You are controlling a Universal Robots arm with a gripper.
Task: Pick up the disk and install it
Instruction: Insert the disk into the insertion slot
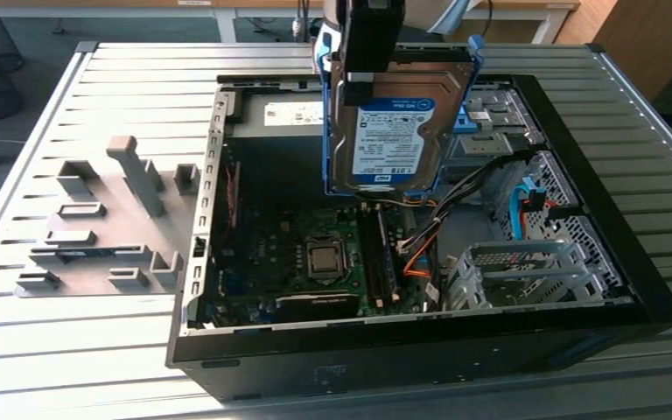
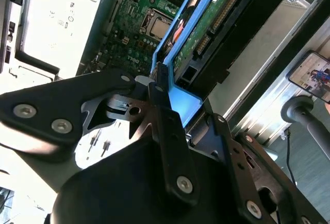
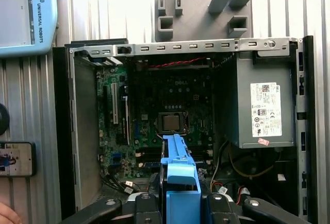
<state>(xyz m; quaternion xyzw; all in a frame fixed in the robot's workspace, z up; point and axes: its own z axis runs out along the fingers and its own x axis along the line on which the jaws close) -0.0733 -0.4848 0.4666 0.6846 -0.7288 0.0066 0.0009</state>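
End effector (image 1: 366, 68) cut off at exterior view's upper edge; it covers top of disk (image 1: 391, 131). In first wrist view disk is edge-on, mostly blue rail visible. End effector clenched on disk's rail. Disk hangs over open case (image 1: 430, 359) on table (image 1: 115, 87), long axis upright, label toward exterior camera.
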